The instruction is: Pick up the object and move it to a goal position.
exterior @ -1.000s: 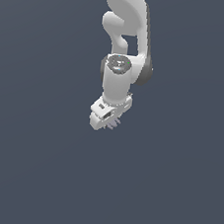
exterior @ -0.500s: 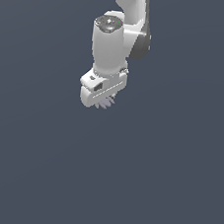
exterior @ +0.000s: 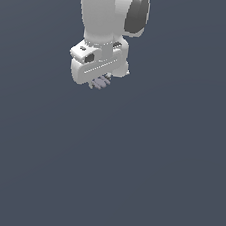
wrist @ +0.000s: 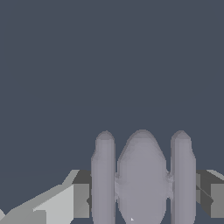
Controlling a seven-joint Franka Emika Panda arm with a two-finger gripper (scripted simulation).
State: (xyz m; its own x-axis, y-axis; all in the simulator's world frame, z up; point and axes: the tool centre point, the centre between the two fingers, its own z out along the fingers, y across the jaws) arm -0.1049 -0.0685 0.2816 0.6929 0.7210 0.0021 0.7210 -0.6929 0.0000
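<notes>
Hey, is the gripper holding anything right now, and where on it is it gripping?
Yes. The gripper is shut on the lavender-grey ridged object, its fingers pressing on the two outer ridges at opposite ends.

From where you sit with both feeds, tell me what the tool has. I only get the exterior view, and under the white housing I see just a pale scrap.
Observer: The wrist view shows the object filling the gap between the fingers of the tool.
Operator: Describe its shape.
Observer: Three upright lavender-grey ridges: a broad rounded middle one and a thinner one on each side, joined by a narrow waist.
Operator: Confirm the grip.
Observer: A dark finger pad sits against each outer ridge, so it looks clamped. In your view only a few ridges poke out below the tool.
</notes>
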